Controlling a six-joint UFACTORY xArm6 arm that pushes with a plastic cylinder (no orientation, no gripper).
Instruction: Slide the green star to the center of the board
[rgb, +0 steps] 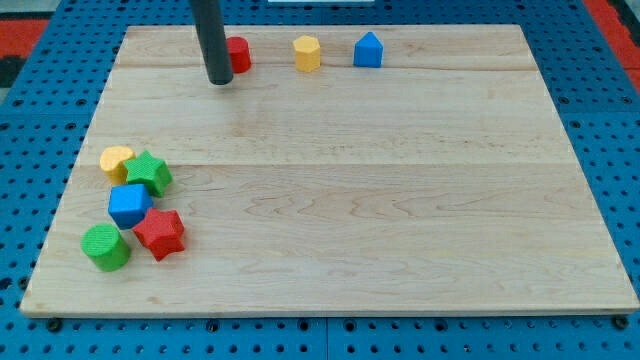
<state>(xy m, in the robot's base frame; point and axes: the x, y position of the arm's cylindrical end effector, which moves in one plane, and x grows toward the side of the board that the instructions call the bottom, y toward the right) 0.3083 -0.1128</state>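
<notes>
Rod moving at the view's top, green star block (149, 172) at the view's left.

My tip (220, 81) (no hand on this rig) is near the red block (238, 53) on the wooden table (400, 200); the star is wedged between a yellow block (116, 160) and a blue cube (129, 205).

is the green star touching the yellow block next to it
Touching: the camera view shows the green star pressed against the yellow block, no board showing between them.
</notes>
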